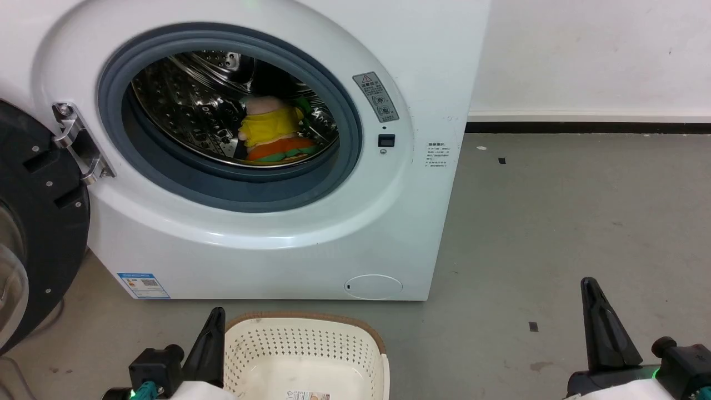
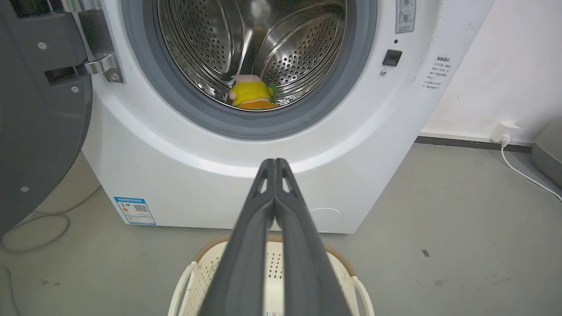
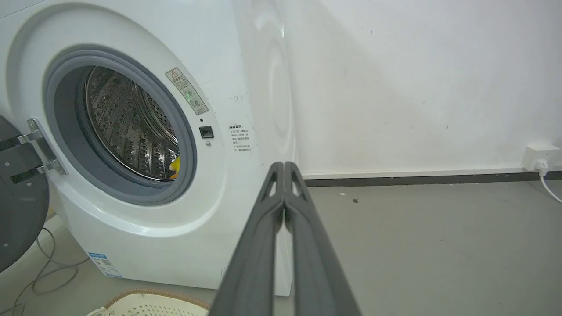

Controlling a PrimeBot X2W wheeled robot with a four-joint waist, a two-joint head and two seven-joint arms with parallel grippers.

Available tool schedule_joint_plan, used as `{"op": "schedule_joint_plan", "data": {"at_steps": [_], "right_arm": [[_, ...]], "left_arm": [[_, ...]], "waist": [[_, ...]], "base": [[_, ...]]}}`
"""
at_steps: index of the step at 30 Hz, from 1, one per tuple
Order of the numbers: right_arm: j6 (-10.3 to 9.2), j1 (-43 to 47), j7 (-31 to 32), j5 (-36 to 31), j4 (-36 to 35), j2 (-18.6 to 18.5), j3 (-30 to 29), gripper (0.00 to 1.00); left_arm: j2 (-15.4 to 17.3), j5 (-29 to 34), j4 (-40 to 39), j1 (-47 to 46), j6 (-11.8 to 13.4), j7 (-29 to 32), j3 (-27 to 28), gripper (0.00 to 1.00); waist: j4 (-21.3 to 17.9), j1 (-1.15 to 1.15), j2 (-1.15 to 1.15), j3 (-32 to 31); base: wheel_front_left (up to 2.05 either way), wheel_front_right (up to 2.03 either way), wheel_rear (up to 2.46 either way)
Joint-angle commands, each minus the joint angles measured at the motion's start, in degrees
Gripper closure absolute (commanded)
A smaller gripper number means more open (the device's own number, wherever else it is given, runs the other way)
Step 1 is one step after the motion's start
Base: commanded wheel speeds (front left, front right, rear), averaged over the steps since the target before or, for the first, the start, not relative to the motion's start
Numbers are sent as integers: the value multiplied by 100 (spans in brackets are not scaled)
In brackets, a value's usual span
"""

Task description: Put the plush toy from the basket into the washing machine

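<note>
One toy rests low in the drum, pink head up and burger cushion beneath. It sits well behind the grey gasket, so I judge the placing done, with nothing to catch if the door, swung wide to the left, were closed. Both arms hang low, apart from the washer. The left gripper is by the basket and the right gripper well to its right, each with jaws pressed together on nothing, which suits a finished drop. That basket stands on the grey floor just before the washer, a paper label on its bottom. Behind runs a white wall with dark skirting and a socket; loose cable lies by the door.
</note>
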Motion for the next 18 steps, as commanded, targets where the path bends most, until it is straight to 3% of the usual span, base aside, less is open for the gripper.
{"op": "schedule_joint_plan", "data": {"at_steps": [1, 18], "right_arm": [[1, -56, 39, -63, 21, 0, 12, 100], [1, -129, 239, -215, 48, 0, 34, 100]], "left_arm": [[-52, 101, -46, -13, -29, 37, 60, 100], [-221, 441, -187, -30, -122, 236, 260, 100]], "waist": [[-2, 0, 0, -2], [-18, 0, 0, -21]], "base": [[0, 0, 0], [0, 0, 0]]}}
